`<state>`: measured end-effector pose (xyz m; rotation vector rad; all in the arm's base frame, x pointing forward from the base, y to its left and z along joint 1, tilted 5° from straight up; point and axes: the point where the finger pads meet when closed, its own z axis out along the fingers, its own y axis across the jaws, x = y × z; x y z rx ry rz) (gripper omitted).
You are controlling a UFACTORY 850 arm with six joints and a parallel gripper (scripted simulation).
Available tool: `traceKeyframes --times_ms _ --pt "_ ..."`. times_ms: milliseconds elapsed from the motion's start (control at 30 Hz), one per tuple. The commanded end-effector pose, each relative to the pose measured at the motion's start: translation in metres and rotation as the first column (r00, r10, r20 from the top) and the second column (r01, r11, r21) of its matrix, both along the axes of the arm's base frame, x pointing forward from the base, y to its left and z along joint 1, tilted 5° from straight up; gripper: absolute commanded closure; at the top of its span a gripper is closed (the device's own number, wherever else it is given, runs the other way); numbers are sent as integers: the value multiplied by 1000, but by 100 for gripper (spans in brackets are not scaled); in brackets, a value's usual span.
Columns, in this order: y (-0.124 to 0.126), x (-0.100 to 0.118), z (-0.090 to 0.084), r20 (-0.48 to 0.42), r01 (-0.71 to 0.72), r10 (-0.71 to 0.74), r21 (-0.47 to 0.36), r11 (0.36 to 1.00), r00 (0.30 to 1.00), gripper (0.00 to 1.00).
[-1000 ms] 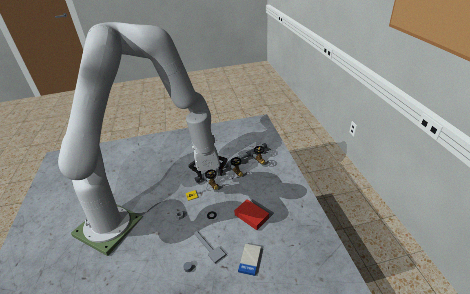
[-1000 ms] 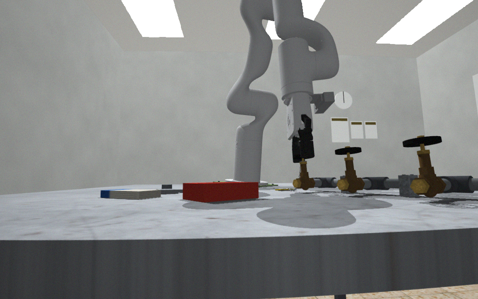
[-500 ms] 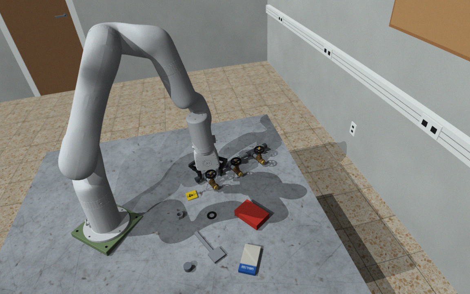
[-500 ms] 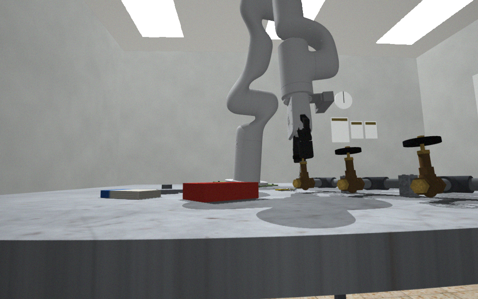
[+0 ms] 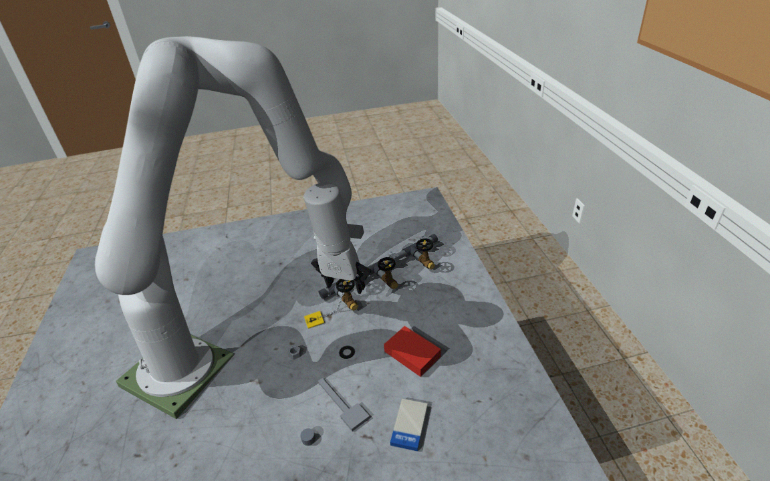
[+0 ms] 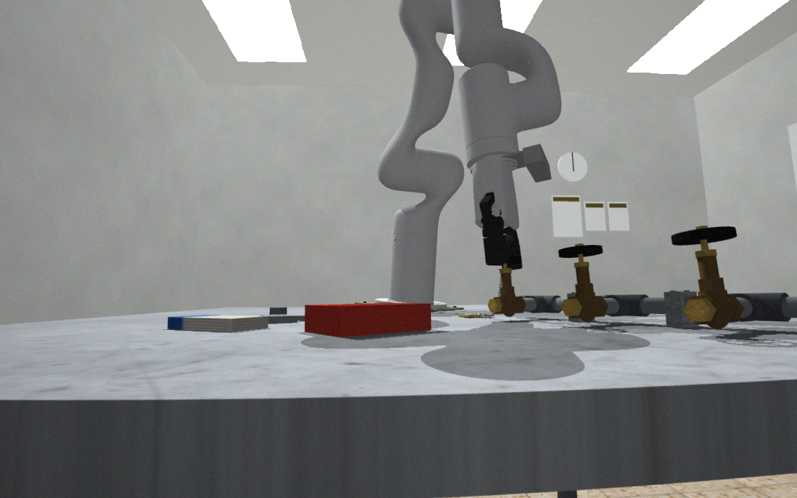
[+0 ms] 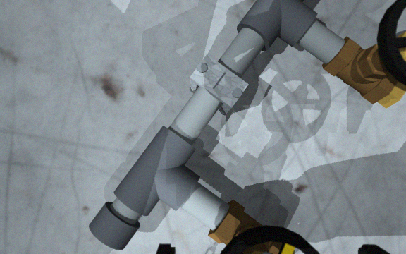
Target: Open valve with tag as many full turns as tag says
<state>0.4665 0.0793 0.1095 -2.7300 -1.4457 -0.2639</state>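
Note:
Three brass valves with black handwheels stand on a grey pipe (image 7: 192, 116) at the far side of the table. The near-left valve (image 5: 347, 292) carries a chain to a yellow tag (image 5: 313, 319) marked 4. My gripper (image 5: 345, 283) hangs over this valve's handwheel (image 7: 270, 240) with its fingers wide open on either side of the wheel, holding nothing. In the exterior view the fingers (image 6: 501, 247) hide the wheel. The middle valve (image 5: 386, 270) and the far valve (image 5: 424, 250) stand to the right, untouched.
A red block (image 5: 412, 349), a black washer (image 5: 347, 348), a grey nut (image 5: 295, 351), a grey paddle-shaped tool (image 5: 345, 405), a small grey cylinder (image 5: 310, 435) and a white and blue box (image 5: 409, 423) lie on the near half of the table. The arm's green base (image 5: 174, 377) stands at the left.

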Motion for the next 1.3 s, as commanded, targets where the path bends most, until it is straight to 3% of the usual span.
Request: traceKeyframes --times_ms 0,100,133,333,600,667,700,800,1167,1233,1267 --pt "0 1 1 -36 273 -272 15 962 961 0" --pt "0 1 1 -41 314 -313 21 949 949 0" --pt "0 1 1 -58 430 -428 32 902 902 0" --pt "0 1 1 -93 628 -622 63 775 777 0" --pt "0 1 1 -154 852 -838 85 516 523 0" --pt "0 1 1 -154 852 -838 85 516 523 0" --pt "0 1 1 -177 911 -893 85 404 413 0" --pt "0 1 1 -198 949 -929 84 303 314 0" --pt "0 1 1 -279 985 -949 49 -163 -143 0" --pt "0 1 1 -279 985 -949 49 -163 -143 0" --pt "0 1 1 -295 958 -918 31 -285 -263 0"
